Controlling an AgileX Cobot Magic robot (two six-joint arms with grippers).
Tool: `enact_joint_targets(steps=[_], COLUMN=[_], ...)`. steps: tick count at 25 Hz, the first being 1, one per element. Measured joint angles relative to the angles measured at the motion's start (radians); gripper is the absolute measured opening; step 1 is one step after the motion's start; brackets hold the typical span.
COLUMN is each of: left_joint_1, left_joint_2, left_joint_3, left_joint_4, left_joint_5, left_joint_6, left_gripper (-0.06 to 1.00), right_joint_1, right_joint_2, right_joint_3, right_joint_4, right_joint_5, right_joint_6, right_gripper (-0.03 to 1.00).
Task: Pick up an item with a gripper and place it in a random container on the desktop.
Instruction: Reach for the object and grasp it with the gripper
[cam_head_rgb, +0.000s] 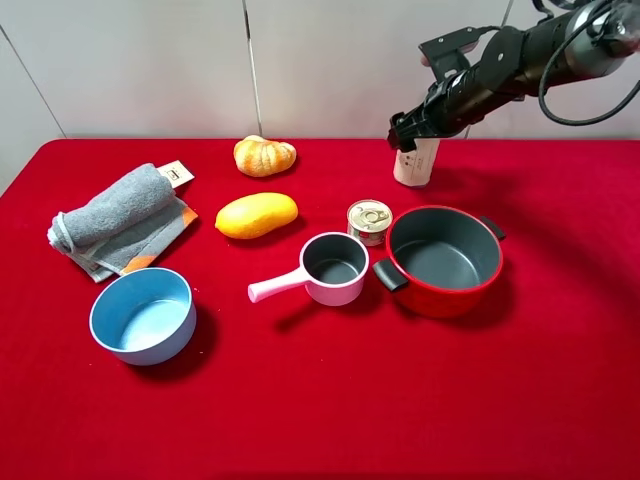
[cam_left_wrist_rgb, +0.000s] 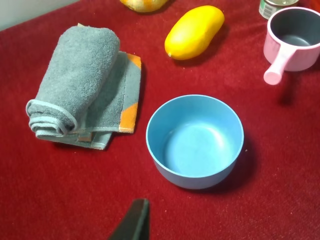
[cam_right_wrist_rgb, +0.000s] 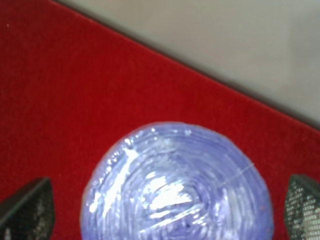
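While straddling the far-right item (cam_head_rgb: 418, 166), the right gripper (cam_head_rgb: 406, 136) stands spread, unclenched. The left gripper (cam_left_wrist_rgb: 134, 223) shows too little to tell.

Cylinder (cam_head_rgb: 416, 166): beige printed body, crinkled lilac top, upright at the far side of the table (cam_head_rgb: 560, 380), right of centre.
Right gripper (cam_right_wrist_rgb: 165, 212): black jaws spread, flanking the top, gaps on both sides.
Bowl (cam_head_rgb: 150, 346): round, light blue, paler inside, empty, upright, front left, well apart from the cylinder.

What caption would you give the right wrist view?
Right gripper open over the cylinder and its lilac crinkled top, one fingertip showing on each side, red tablecloth beneath.
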Motion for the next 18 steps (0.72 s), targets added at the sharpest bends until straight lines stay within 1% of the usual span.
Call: enact_joint_targets(steps=[5,18], left_joint_1=[0.000,0.000], left_joint_2=[0.000,0.000], left_joint_3=[0.000,0.000], left_joint_4=[0.000,0.000], left_joint_5=[0.000,0.000], left_joint_6=[0.000,0.000], left_gripper=[0.99,0.99], right_joint_1=[0.000,0.000], right_joint_2=[0.003,0.003], right_joint_3=[0.000,0.000], right_joint_4=[0.002,0.004], right_joint_5=[-0.014,-0.014], right_joint_6=[-0.001,-0.001], right_gripper=[0.69,0.69])
